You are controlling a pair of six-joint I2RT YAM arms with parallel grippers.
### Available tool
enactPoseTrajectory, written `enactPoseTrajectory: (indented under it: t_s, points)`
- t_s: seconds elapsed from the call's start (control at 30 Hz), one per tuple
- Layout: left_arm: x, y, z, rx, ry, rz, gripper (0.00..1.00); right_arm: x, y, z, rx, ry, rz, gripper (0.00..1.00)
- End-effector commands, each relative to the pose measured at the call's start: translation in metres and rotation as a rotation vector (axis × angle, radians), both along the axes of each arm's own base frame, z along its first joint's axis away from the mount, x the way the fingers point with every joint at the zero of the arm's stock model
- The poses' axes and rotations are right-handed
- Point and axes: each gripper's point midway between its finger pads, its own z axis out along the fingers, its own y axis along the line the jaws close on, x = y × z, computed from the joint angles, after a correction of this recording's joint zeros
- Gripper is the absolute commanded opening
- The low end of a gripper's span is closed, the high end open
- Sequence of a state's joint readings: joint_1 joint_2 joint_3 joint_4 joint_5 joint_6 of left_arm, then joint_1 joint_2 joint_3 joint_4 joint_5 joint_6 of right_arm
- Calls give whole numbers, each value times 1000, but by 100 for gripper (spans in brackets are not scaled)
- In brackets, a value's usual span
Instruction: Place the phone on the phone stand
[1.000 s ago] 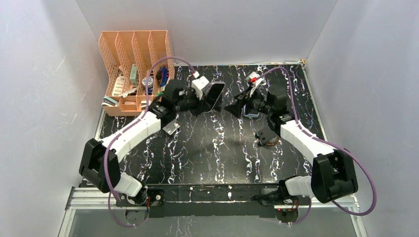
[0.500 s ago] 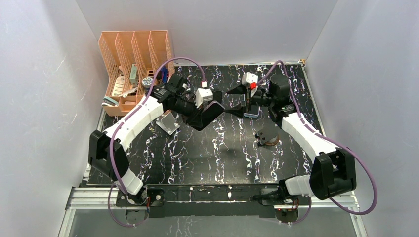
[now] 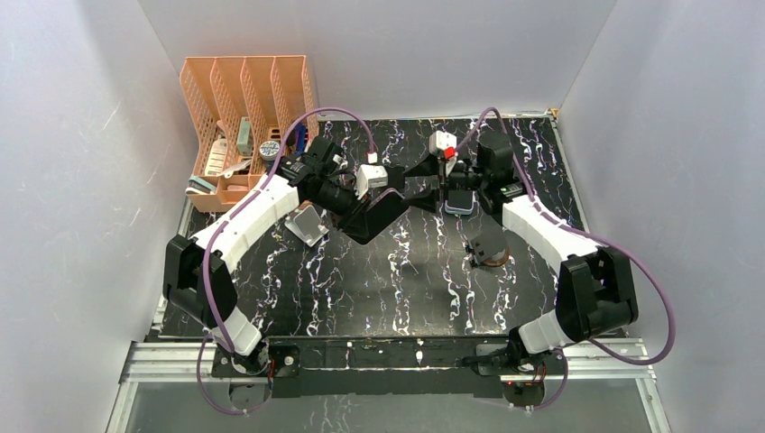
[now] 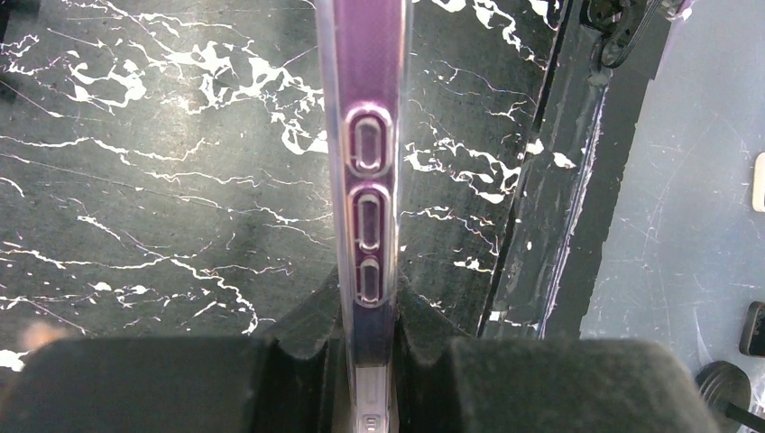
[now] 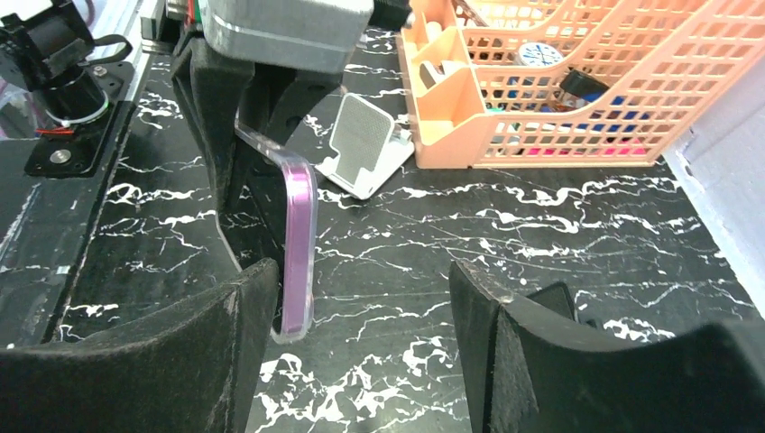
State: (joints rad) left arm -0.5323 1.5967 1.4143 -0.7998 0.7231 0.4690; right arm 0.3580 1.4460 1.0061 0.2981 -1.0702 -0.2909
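The phone (image 3: 390,203), in a clear case with a purple edge, is gripped edge-on by my left gripper (image 3: 363,216) above the middle of the table. It also shows in the left wrist view (image 4: 368,135), where the left gripper (image 4: 370,307) is shut on it. The silver phone stand (image 3: 307,223) sits on the table left of the phone, and shows in the right wrist view (image 5: 365,144). My right gripper (image 3: 422,185) is open just right of the phone. In the right wrist view the phone's free end (image 5: 298,244) hangs just inside the left finger of the right gripper (image 5: 361,280).
An orange file organizer (image 3: 248,126) with several small items stands at the far left, behind the stand; it also shows in the right wrist view (image 5: 577,81). A flat dark device (image 3: 460,204) lies under the right wrist. A small dark round object (image 3: 492,249) sits nearer.
My left gripper has carried the phone nearer and turned it, uncovering more of the stand. My right gripper has moved left and slightly up, so the phone's end now lies between its open fingers.
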Motion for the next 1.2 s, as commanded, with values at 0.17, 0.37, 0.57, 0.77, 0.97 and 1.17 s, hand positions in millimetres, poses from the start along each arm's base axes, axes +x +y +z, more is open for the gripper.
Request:
enactPoseTrajectory:
  t_s: [0.17, 0.37, 0.57, 0.77, 0.97, 1.17]
  points:
    - [-8, -7, 5, -46, 18, -54, 0, -9, 28, 21, 9, -28, 128, 73]
    - [-3, -7, 5, -42, -9, -55, 0, -14, 36, 10, -31, 31, 184, 68]
    - [7, -6, 6, -20, -47, -46, 0, -16, 36, -3, -75, 101, 216, 63]
    - [15, -5, 8, -5, -77, -35, 0, -19, 34, -13, -96, 127, 223, 57]
    - [20, -5, 9, -7, -85, -24, 0, -25, 35, -20, -91, 173, 261, 40]
    - [23, -5, 8, -8, -86, -22, 0, -30, 39, -28, -93, 204, 295, 11]
